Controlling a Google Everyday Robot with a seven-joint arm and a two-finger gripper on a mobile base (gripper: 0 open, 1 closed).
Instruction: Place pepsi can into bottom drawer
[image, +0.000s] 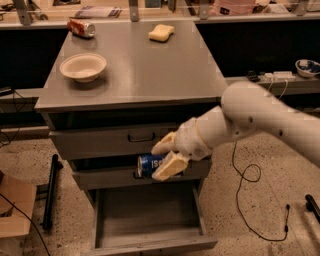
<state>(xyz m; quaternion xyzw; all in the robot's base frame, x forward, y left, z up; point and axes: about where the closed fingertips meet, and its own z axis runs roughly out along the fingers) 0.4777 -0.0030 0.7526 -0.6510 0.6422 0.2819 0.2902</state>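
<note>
White bowl (82, 66) sits left on the cabinet top (150, 75), a yellow sponge (161, 32) farther back. Lower, the gripper (164, 158) is clamped on the pepsi can (147, 164), held sideways over the open bottom drawer (145, 216).

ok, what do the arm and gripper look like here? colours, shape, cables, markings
Arm: smooth white rounded shells, thick tube-like segments, a few small dark dots on the casing. No external cables or lettering visible. Gripper, in front of the middle drawer: two blunt wedge-shaped fingers in pale yellowish tan on a white wrist.
</note>
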